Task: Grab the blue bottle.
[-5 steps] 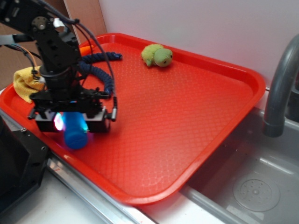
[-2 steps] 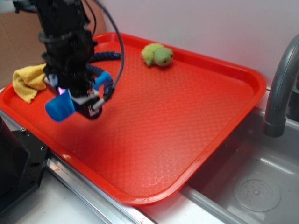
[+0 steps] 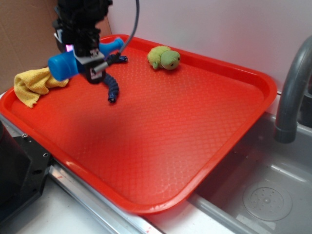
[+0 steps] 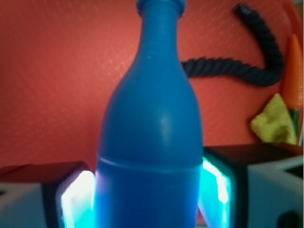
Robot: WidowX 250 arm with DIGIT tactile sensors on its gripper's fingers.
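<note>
Looking at the exterior view, we see the hand (image 3: 84, 59) clenched on the blue bottle (image 3: 63, 67), holding it sideways in the air above the far left corner of the red tray (image 3: 253, 117). A yellow cloth (image 3: 30, 85), a dark navy rope (image 3: 112, 87) and a green plush toy (image 3: 165, 58) lie on the tray. In the wrist view, we see the bottle between two glowing pads (image 4: 78, 197), neck pointing away, with the rope, cloth and an orange carrot (image 4: 292, 64) beyond.
</note>
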